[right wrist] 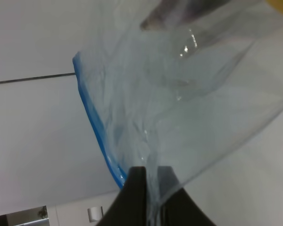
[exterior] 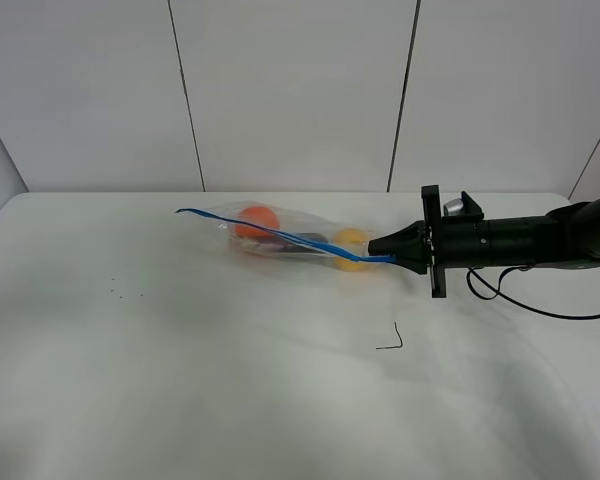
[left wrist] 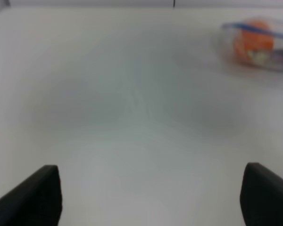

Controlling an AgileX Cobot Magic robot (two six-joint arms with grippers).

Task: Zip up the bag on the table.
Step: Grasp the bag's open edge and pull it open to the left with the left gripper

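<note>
The clear plastic bag (exterior: 280,235) lies on the white table (exterior: 180,380) a little behind the middle. Orange, dark purple and yellow toy produce show through it, and a blue zipper strip (exterior: 270,232) runs along its upper edge. My right gripper (exterior: 382,247) reaches in from the right and is shut on the right end of the bag's zipper edge. In the right wrist view the fingers (right wrist: 137,188) pinch the clear plastic (right wrist: 179,108) next to the blue strip (right wrist: 96,136). My left gripper (left wrist: 148,197) is open and empty, high over the table, with the bag (left wrist: 257,44) far off.
A small dark bent wire (exterior: 392,342) lies on the table in front of the right arm. A black cable (exterior: 540,308) hangs from the right arm. A few tiny dark specks (exterior: 125,293) mark the table at the left. A white panelled wall stands behind.
</note>
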